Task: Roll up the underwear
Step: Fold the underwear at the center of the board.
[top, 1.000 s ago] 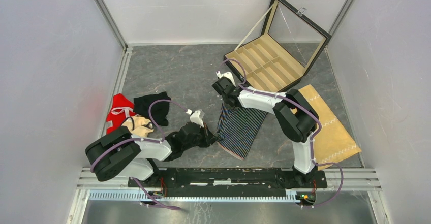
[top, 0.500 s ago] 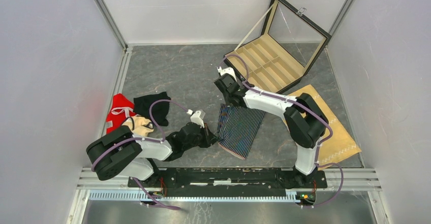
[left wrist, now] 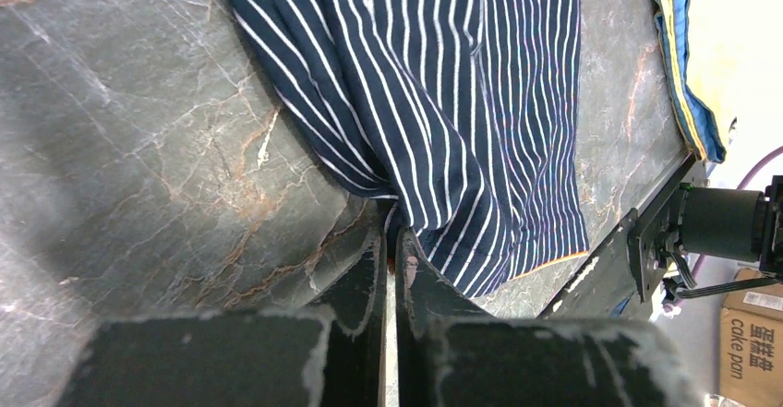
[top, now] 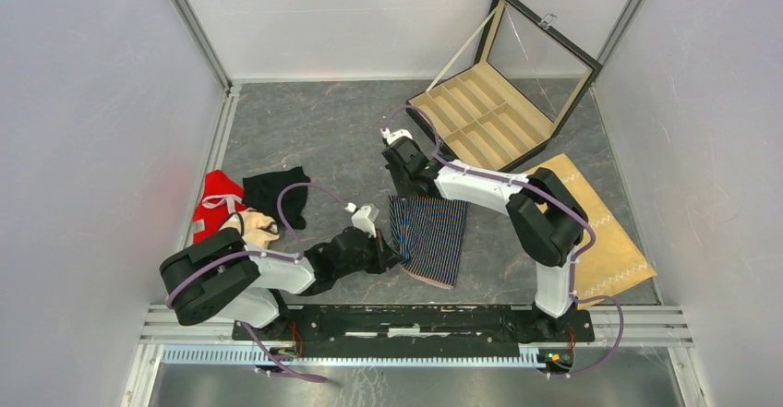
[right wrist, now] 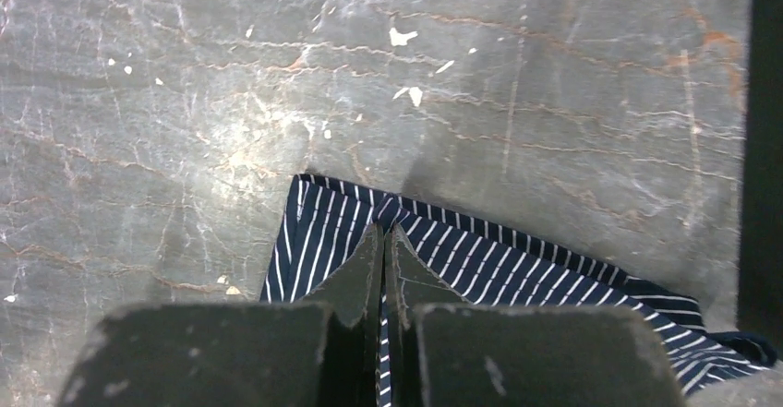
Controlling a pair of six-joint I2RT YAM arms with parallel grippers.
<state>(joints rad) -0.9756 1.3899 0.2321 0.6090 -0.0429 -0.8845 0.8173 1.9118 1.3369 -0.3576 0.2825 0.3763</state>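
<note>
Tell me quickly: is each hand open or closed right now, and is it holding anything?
Left hand: closed, pinching the near edge of the striped underwear.
Right hand: closed, pinching the far edge of the striped underwear.

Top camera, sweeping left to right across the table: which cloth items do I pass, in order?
Red garment → beige cloth → black underwear → striped navy underwear → yellow cloth. The open compartment box is left out: sideways it overlaps the last two.
</note>
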